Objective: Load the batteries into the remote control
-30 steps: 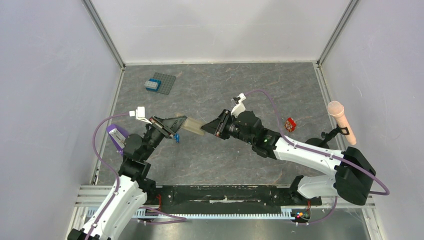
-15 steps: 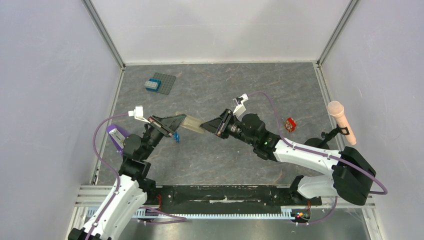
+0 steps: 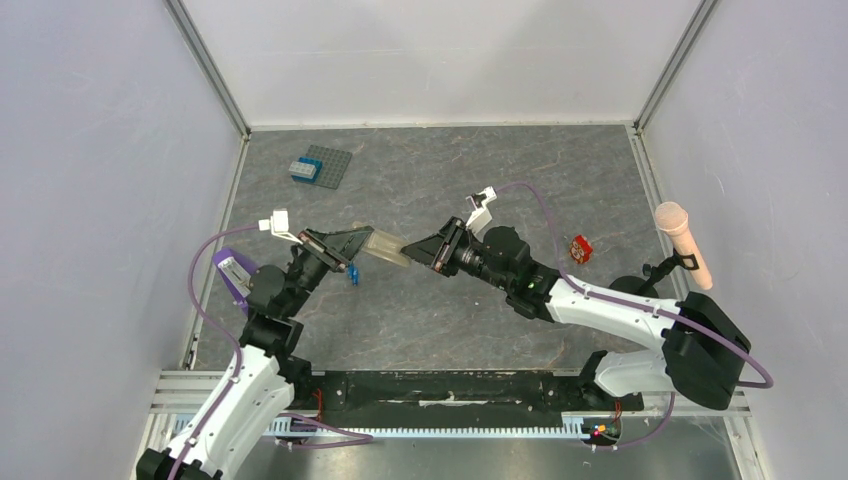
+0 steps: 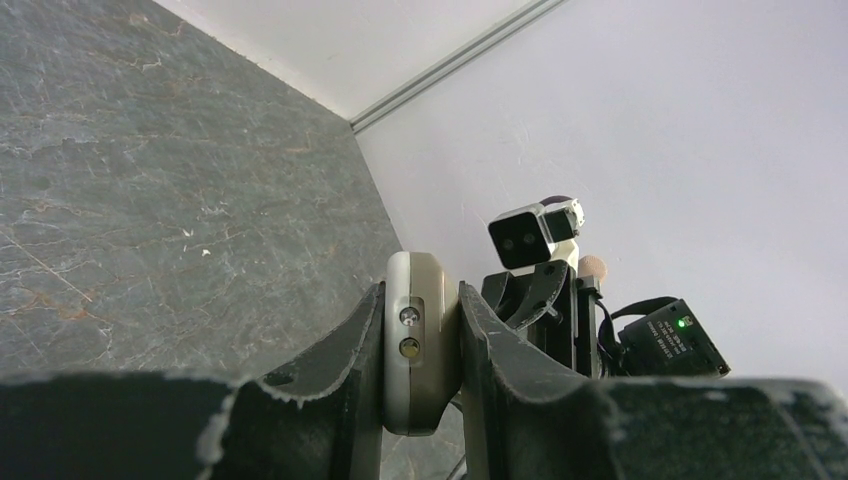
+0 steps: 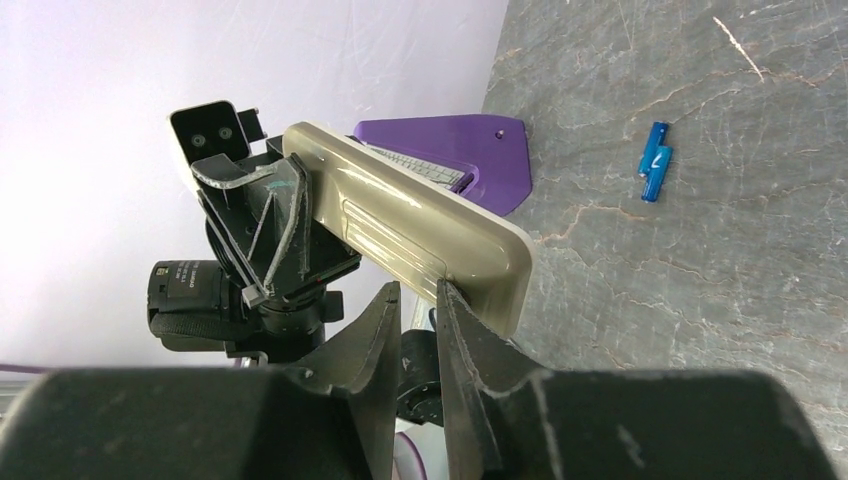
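The remote control (image 3: 385, 247) hangs above the table between the two arms, its tan back showing. My left gripper (image 3: 360, 244) is shut on one end of it; the left wrist view shows the remote control (image 4: 422, 340) squeezed edge-on between both fingers. My right gripper (image 3: 414, 255) is at the other end, its jaws a narrow gap apart with nothing between them. One fingertip (image 5: 442, 290) touches the back of the remote control (image 5: 420, 215) near its end. The batteries (image 3: 353, 274), two small blue cells, lie together on the table below the left gripper; the batteries (image 5: 655, 160) also appear in the right wrist view.
A grey studded plate (image 3: 330, 160) with a blue brick (image 3: 302, 170) lies at the back left. A small red-and-white object (image 3: 581, 248) sits to the right, near a pink microphone (image 3: 683, 240) on a stand. Grey walls enclose three sides.
The right gripper has shifted slightly along the end of the remote. The left gripper still holds the remote in almost the same place.
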